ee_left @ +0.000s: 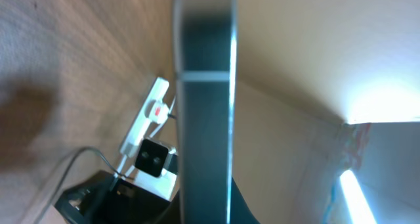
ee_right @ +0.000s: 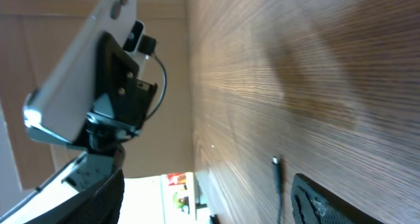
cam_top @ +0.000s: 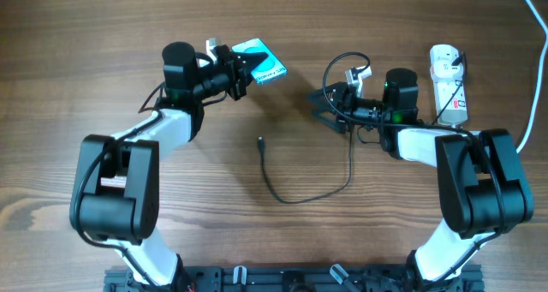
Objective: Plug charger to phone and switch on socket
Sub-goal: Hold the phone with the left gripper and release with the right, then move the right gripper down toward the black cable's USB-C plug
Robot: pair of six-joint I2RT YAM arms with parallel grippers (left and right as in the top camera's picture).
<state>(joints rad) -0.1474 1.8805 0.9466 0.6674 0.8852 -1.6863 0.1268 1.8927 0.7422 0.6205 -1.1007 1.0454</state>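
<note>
You're working on a brown wood-grain table (cam_top: 214,241), with a thick white cable (cam_top: 535,18) crossing its far right corner. Your left gripper (cam_top: 244,69) is clamped on the white-framed, teal-screened phone (cam_top: 261,62), which is tilted up near the far edge, left of centre. Your right gripper (cam_top: 324,102) is spread and empty. The thin black charger cable (cam_top: 291,198) loops across mid-table, its tip (cam_top: 260,141) lying free. The white power-strip socket (cam_top: 447,85) lies by the far right edge.
</note>
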